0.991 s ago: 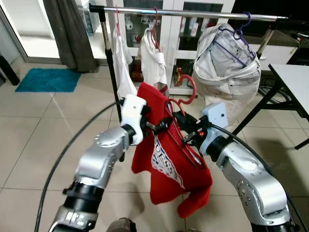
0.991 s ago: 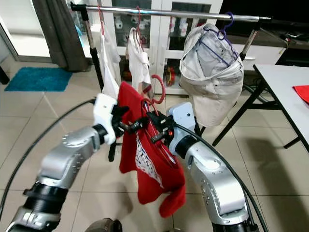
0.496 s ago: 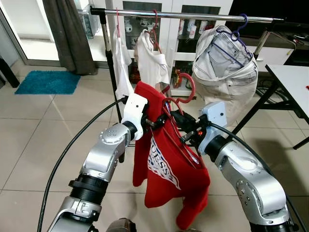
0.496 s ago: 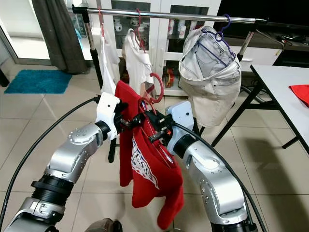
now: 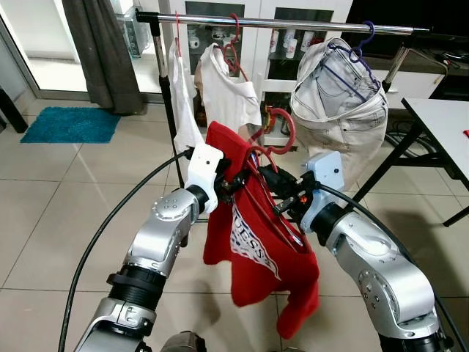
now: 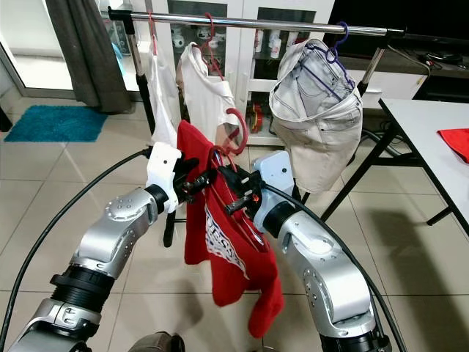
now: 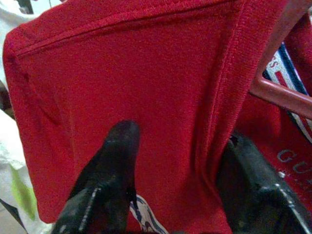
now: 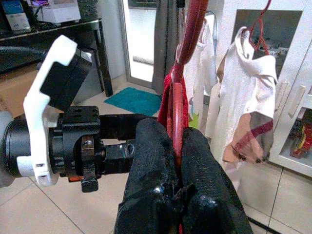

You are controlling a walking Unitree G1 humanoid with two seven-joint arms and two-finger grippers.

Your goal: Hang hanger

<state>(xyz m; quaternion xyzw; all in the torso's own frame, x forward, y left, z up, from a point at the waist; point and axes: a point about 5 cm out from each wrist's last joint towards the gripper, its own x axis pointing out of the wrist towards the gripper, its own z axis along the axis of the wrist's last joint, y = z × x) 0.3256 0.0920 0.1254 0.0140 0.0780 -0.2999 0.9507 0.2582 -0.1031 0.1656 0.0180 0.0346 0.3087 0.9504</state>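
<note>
gripping the red hanger [image 8: 176, 105] with our right gripper [image 8: 176, 161], fingers pinched tight; our left gripper [image 7: 178, 180] fingers straddle the red shirt [image 5: 253, 242], open below the rail [image 5: 293, 23].

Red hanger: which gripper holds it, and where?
Right gripper pinches the red hanger at its neck below the hook; left gripper is open at the red shirt.
</note>
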